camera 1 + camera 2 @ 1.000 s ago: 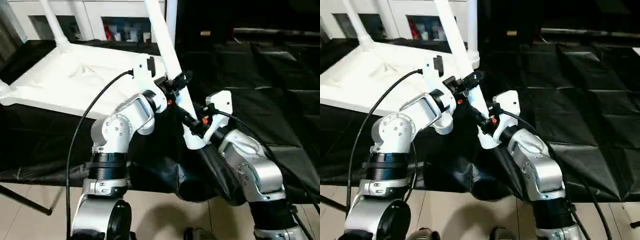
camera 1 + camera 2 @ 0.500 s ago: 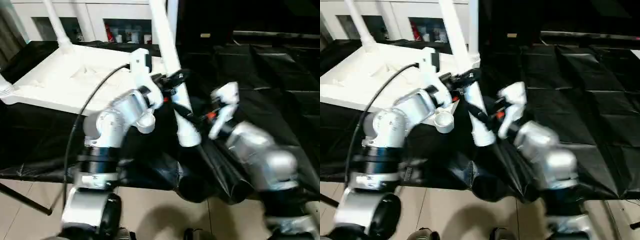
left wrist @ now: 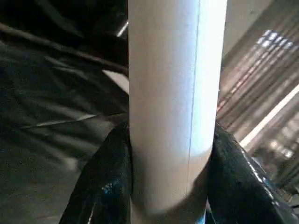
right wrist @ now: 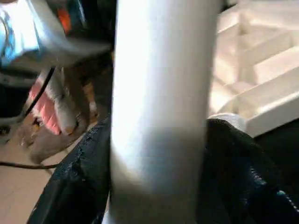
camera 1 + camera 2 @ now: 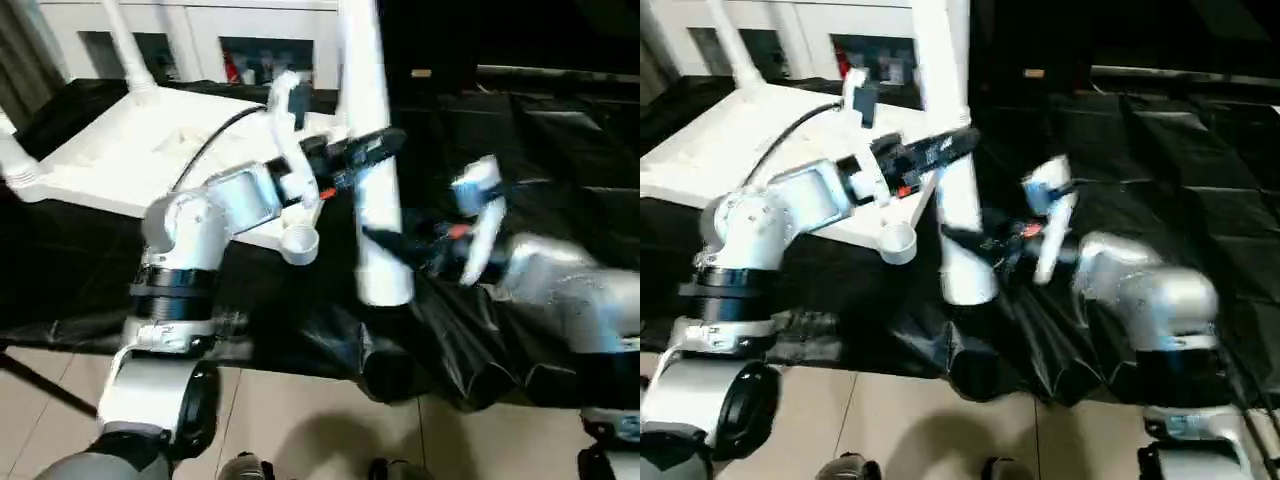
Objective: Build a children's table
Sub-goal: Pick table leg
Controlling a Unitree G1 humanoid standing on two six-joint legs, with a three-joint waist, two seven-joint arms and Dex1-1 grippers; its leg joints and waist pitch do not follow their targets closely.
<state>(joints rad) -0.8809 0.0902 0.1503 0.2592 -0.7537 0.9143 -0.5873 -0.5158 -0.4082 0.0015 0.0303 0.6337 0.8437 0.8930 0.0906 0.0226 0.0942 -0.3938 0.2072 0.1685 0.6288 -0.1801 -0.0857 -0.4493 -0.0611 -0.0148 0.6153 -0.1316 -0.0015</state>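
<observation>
The white table top (image 5: 120,160) lies upside down on black cloth at the left, ribbed underside up. Legs stand in its sockets at the back (image 5: 122,45) and at the left edge (image 5: 14,160). The near corner socket (image 5: 298,243) is empty. A loose white leg (image 5: 372,110) stands almost upright just right of that socket, its thick end (image 5: 385,285) low. My left gripper (image 5: 365,150) is shut on its middle, and the black fingers (image 3: 105,186) hug the tube. My right gripper (image 5: 398,243) is shut on it lower down, fingers (image 4: 233,163) on both sides.
Black cloth (image 5: 540,140) covers the work surface and hangs in folds (image 5: 400,360) at the front edge above tiled floor (image 5: 300,420). A white cabinet (image 5: 200,30) stands behind. A dark stand leg (image 5: 40,385) crosses the floor at the lower left.
The held leg has swung from a slant to almost upright and risen a little beside the empty near socket. Both arms moved with it, the right forearm swinging out to the right.
</observation>
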